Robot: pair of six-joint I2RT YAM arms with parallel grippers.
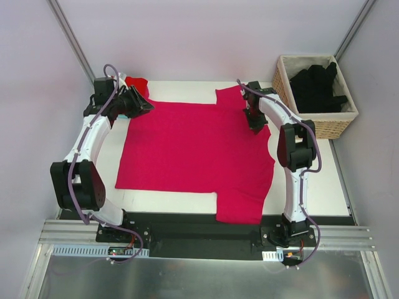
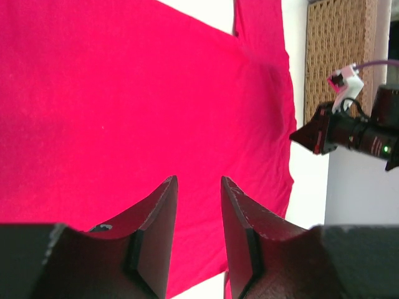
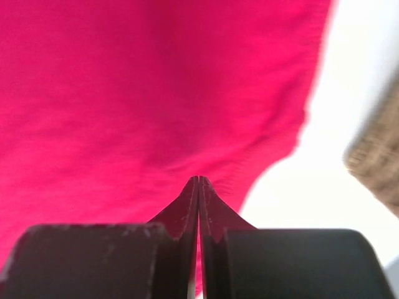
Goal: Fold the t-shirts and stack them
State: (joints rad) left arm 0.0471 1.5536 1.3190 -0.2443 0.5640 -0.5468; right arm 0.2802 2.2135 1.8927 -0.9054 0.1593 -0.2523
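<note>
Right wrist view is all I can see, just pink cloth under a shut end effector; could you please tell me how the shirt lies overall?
Observer: The magenta t-shirt lies spread flat on the table, with its near sleeve draped onto the black base plate.
Operator: Thank you. Where is the other arm, please?
Observer: The left end effector is open with nothing between its fingers, by the shirt's far left corner.
Operator: Are any other shirts around?
Observer: Black t-shirts sit in the wicker basket at the far right.
</note>
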